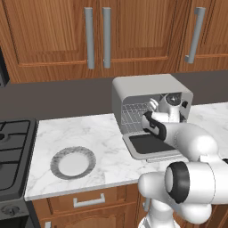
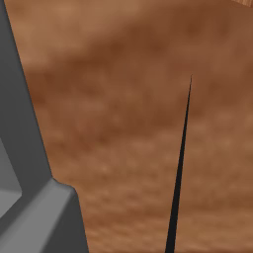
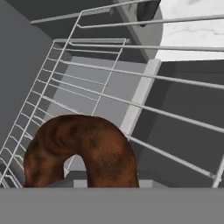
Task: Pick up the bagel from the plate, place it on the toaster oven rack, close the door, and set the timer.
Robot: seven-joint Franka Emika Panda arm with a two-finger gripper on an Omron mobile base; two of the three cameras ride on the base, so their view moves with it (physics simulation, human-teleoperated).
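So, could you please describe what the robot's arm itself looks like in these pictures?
In the left base view the arm is made of glossy white, rounded, tube-like segments. Dark, nearly black bands ring its joints, with a large round dark joint cap low near its base and a dark collar further up toward the wrist. The wrist end is a light grey-white block. No cables or markings are visible.

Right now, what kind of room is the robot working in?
A home kitchen, most likely: wooden cabinets above a marble counter, a gas stove beside it, and an open toaster oven on the counter.
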